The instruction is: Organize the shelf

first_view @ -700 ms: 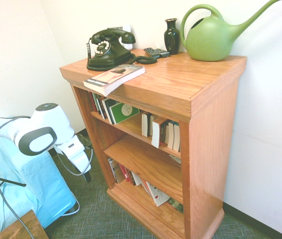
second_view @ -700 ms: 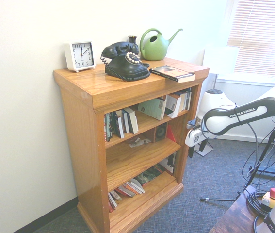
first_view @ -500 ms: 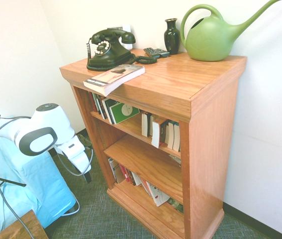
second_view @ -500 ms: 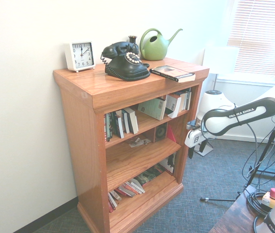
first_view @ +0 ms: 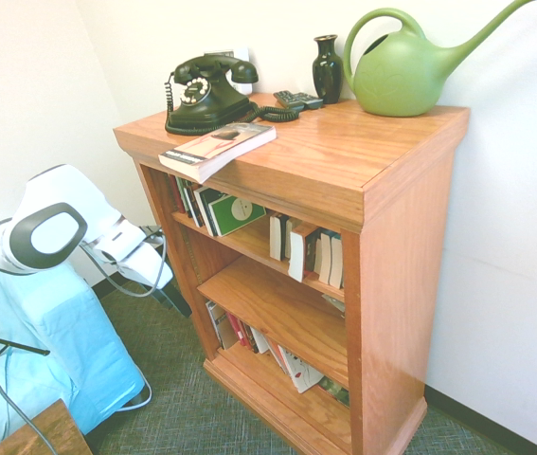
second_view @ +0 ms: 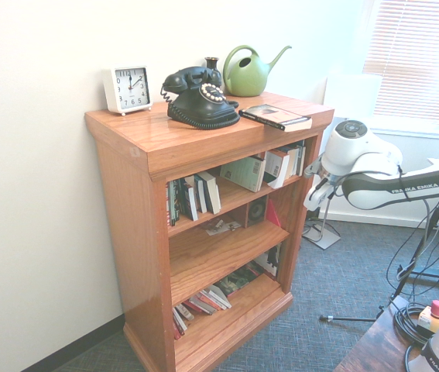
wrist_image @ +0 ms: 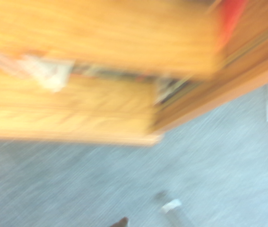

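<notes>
Shelf: stood against the far wall, three tiers partly filled.
Book: laid on the top board's left front edge; judged light, stiff, best pinched at the overhanging edge.
End effector: spread, empty, left of the shelf.

Glossy orange-brown wooden shelf showing smooth grain, shiny black telephone gleaming, green matt plastic watering can, glossy dark vase, rough grey-blue carpet
</notes>
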Available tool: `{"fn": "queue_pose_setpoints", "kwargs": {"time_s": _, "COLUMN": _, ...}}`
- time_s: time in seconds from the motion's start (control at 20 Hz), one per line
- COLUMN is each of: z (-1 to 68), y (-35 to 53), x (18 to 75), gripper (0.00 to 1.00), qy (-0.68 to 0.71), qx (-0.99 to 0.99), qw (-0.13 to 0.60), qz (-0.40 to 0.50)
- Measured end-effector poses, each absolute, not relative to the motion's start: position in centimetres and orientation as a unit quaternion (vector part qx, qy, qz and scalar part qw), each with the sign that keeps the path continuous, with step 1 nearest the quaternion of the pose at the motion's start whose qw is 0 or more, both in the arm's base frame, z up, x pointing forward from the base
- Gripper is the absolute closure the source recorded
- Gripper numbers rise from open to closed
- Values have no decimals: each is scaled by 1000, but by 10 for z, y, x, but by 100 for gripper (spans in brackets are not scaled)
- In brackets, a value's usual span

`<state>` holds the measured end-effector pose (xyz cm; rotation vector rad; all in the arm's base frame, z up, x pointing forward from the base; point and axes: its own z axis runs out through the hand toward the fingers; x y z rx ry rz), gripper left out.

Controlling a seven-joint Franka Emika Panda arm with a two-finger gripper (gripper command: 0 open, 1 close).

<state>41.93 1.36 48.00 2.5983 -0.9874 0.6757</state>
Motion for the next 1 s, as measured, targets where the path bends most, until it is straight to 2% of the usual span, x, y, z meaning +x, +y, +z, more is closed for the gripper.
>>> {"fn": "queue_pose_setpoints", "kwargs": {"time_s": 0.55, "z": 556, "y": 51, "x": 398, "gripper": 0, "qy": -249, "qx": 809, "qw": 307, "qz": 434}}
{"fn": "queue_pose_setpoints", "kwargs": {"time_s": 1.0, "z": 554, "y": 79, "x": 409, "gripper": 0, "qy": -160, "qx": 735, "qw": 389, "qz": 533}}
